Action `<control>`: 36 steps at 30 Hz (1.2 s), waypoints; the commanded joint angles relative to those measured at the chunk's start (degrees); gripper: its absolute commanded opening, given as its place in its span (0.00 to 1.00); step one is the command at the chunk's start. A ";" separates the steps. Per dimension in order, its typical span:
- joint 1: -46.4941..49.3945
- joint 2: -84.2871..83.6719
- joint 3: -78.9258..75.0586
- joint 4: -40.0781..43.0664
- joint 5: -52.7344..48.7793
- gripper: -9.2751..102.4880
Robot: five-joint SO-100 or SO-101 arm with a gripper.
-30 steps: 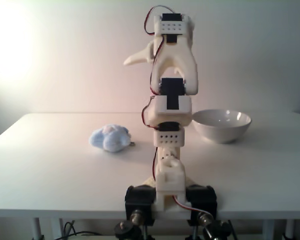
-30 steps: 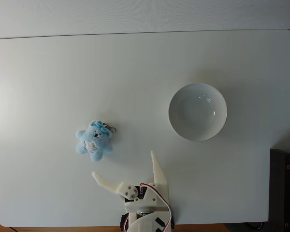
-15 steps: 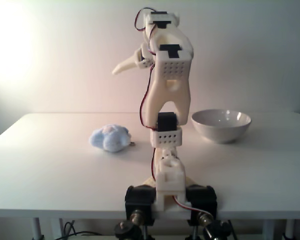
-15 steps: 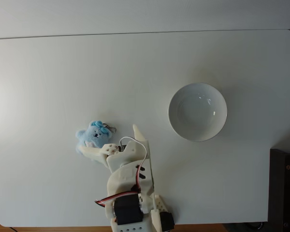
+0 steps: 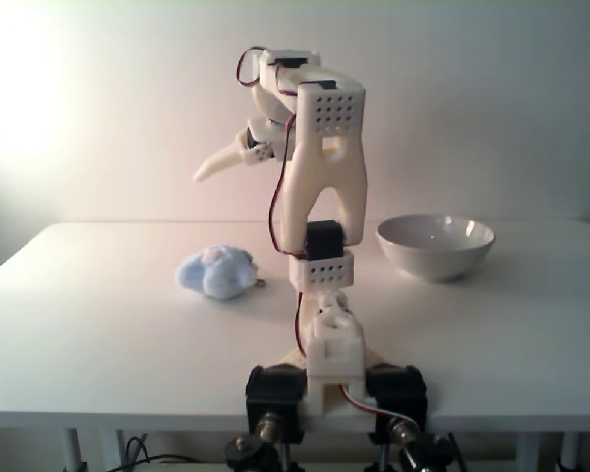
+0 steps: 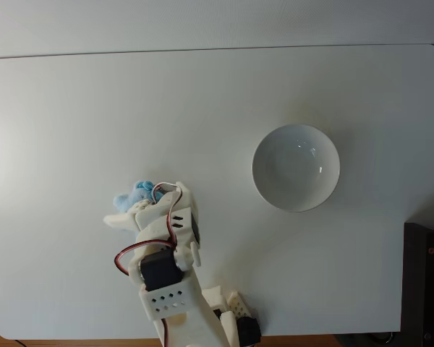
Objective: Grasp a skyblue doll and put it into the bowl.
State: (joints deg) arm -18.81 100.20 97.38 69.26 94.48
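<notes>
The gripper [image 5: 216, 165] hangs high over the skyblue doll [image 5: 216, 272] on the table, left of the bowl [image 5: 435, 246]; its fingers are wide open, so keep them open and descend straight, centred

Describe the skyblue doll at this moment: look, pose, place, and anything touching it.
The skyblue doll is a small fluffy pale-blue plush with a whitish patch. It lies on the white table, left of the arm's base and well apart from the bowl. From above, the arm covers most of it, leaving a blue edge. From the side, the gripper hangs above, not touching.
</notes>
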 commanded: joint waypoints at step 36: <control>-9.05 -17.14 9.76 -10.81 -6.42 0.91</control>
State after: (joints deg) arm -27.95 84.55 107.58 58.97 88.51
